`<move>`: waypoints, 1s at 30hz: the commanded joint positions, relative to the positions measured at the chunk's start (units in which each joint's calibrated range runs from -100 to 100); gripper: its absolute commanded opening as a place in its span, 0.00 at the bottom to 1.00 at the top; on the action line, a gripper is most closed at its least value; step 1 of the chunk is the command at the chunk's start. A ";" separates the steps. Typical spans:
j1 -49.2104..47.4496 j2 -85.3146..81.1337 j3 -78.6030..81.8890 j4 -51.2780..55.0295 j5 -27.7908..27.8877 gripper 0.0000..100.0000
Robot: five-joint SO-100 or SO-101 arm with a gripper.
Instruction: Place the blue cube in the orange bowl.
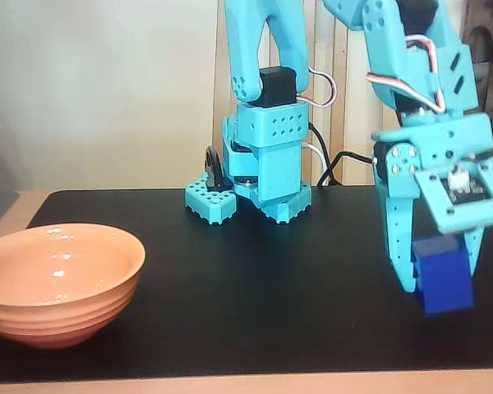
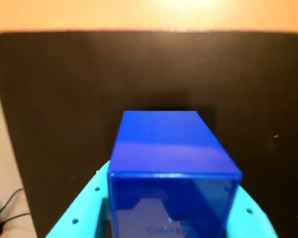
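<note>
Only fixed view: orange bowl [image 1: 59, 281], far from claw-held blue cube [image 1: 444, 277].

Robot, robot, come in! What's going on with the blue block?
Gripper shut on blue cube, down by the black mat. Orange bowl empty, far left in the fixed view. Nothing on the mat between.

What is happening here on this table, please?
A light-blue robot arm has its gripper around the blue cube at the right side of the black mat in the fixed view. The cube sits between the two fingers, at or just above the mat; I cannot tell if it is lifted. In the wrist view the cube fills the space between the fingers. The orange bowl stands empty at the far left, well apart from the cube.
</note>
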 commanded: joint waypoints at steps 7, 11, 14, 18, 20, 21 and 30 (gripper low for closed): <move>3.56 -12.77 -4.31 4.84 -0.45 0.14; 5.26 -15.24 -4.22 6.41 -0.45 0.14; 5.96 -17.20 -4.22 6.84 -0.45 0.14; 7.17 -19.76 -4.13 6.84 -0.40 0.14; 7.27 -20.95 -4.13 7.10 -0.40 0.14; 7.77 -22.14 -4.13 7.63 -0.40 0.14; 9.57 -26.32 -4.13 9.72 -0.40 0.14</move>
